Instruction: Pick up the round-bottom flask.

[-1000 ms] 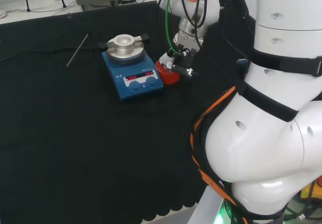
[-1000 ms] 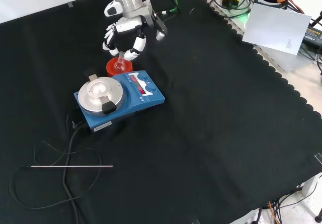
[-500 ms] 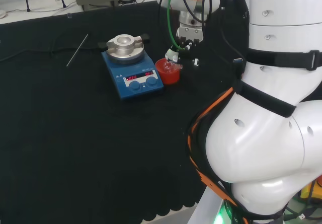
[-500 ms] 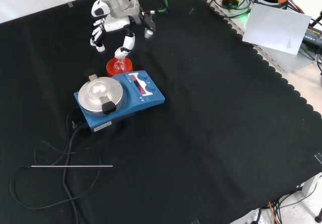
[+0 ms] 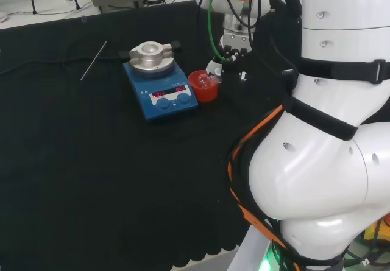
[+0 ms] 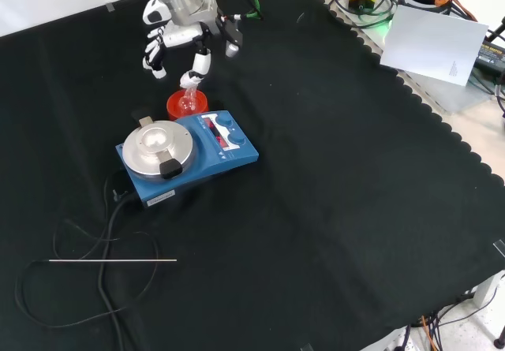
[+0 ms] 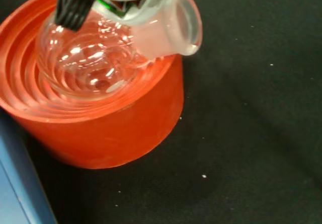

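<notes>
The hand (image 6: 185, 31) hovers with fingers spread, one fingertip at the neck of the round-bottom flask (image 7: 100, 58), which sits unlifted in its red ribbed stand (image 7: 115, 128) beside the blue hotplate (image 6: 189, 158).

A small clear glass round-bottom flask (image 7: 100, 58) sits in a red ribbed ring stand (image 7: 115, 128) on the black-clothed desk (image 6: 331, 169), at the far side of the front view. Its rounded bulb rests in the stand's hollow; its short neck (image 7: 173, 27), open-mouthed, is tilted off upright, leaning out over the stand's rim
</notes>
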Tool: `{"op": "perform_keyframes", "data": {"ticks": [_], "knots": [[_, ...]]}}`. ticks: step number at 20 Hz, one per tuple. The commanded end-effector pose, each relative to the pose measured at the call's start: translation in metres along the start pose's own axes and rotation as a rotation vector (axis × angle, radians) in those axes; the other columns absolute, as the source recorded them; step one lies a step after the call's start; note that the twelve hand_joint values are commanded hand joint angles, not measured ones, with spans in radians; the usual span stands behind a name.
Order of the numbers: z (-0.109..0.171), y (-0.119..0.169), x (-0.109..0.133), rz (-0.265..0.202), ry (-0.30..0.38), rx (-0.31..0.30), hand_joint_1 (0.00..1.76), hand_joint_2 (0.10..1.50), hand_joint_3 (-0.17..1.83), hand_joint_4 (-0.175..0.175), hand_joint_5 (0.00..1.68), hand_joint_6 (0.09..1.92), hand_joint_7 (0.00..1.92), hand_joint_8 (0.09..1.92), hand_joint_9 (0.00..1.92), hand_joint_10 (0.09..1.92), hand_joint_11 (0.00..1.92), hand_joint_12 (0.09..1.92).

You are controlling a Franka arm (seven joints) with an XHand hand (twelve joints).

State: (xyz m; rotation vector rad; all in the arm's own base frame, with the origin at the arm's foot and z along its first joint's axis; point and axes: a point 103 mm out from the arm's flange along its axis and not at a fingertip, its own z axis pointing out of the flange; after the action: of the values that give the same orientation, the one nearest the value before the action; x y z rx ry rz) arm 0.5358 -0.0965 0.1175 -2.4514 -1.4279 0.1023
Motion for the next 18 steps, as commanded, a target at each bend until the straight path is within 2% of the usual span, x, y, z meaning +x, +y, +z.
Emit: {"op": "perform_keyframes", "data": {"ticks": [1,8,18], "knots": [[-0.002,-0.009,-0.01,0.004,0.009,0.005,0.97,0.57,0.75,-0.028,0.64,0.86,0.31,0.66,0.49,0.67,0.07,1.37],[-0.008,-0.013,-0.017,-0.001,0.019,0.004,0.97,0.57,0.75,-0.028,0.67,0.85,0.31,0.66,0.5,0.67,0.08,1.37],[0.009,-0.025,-0.008,-0.028,-0.002,0.03,0.97,0.57,0.75,-0.029,0.68,0.84,0.32,0.65,0.5,0.66,0.08,1.36]]}}
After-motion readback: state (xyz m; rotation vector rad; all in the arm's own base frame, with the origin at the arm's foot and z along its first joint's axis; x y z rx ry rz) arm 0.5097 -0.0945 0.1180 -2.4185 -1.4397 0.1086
